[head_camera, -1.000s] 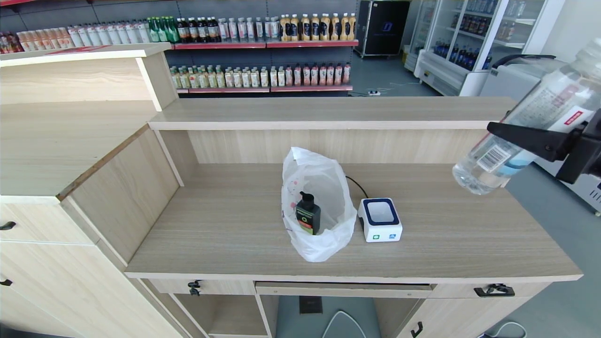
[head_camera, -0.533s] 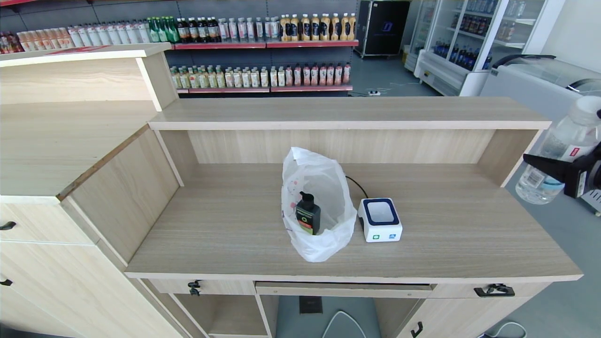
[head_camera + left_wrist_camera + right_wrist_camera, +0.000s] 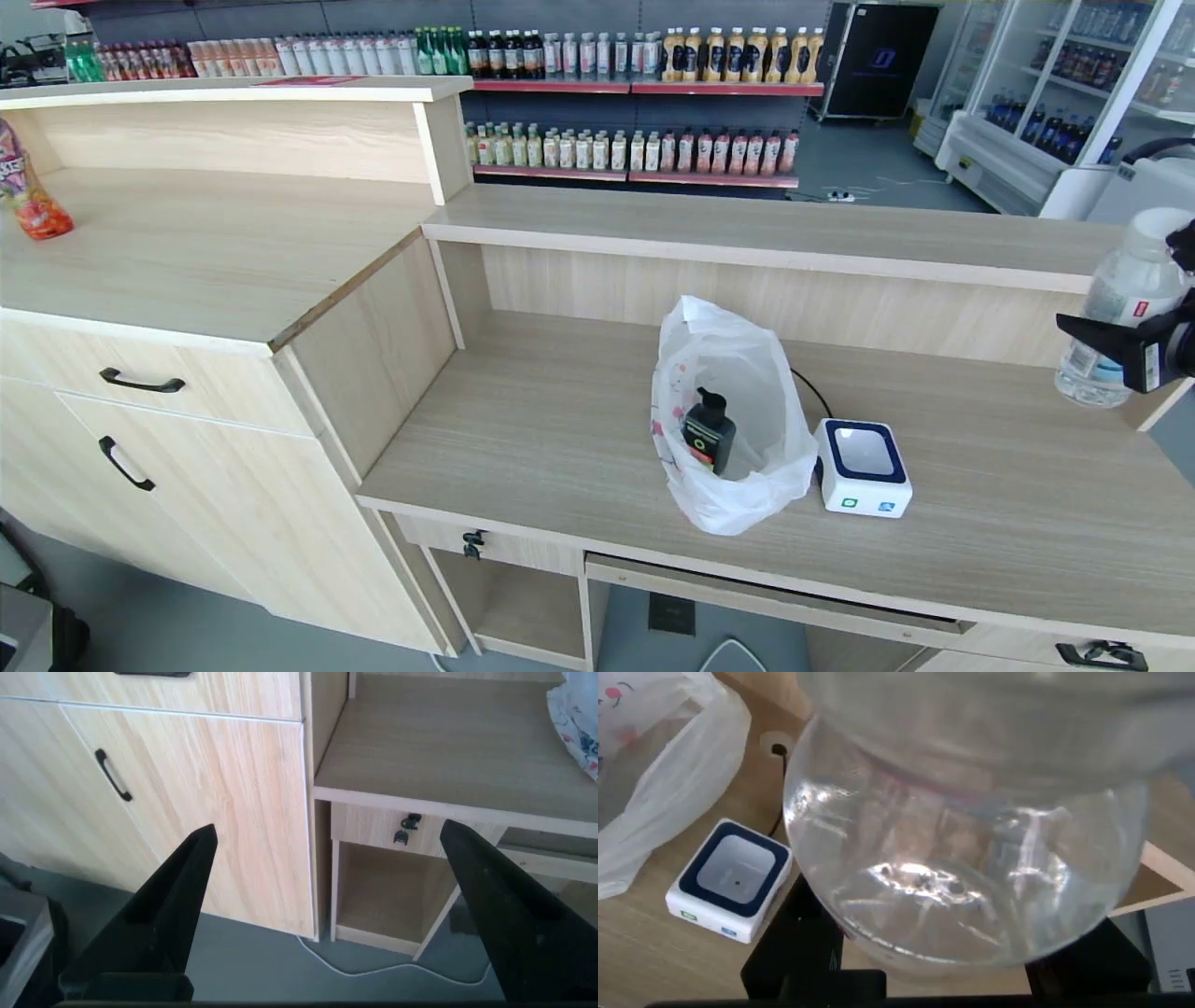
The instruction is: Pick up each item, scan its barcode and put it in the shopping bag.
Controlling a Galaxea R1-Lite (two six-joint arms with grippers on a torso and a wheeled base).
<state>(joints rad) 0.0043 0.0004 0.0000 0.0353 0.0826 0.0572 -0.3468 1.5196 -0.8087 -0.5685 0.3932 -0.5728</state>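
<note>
Nearly upright clear bottle [image 3: 1120, 280], white cap, red tag

A pale wooden counter [image 3: 523, 439] stood before shelves of bottled drinks [image 3: 644, 89] (glass-door coolers [image 3: 1055, 93] to the right) over grey floor [image 3: 859, 173]

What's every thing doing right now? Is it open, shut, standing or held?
Bag: open, standing on the counter.
Pump bottle: upright inside the bag.
Scanner: flat on the counter, window up.
Water bottle: capped, held upright.
Right gripper: jaws shut on water bottle.
Left gripper: jaws open, empty.
</note>
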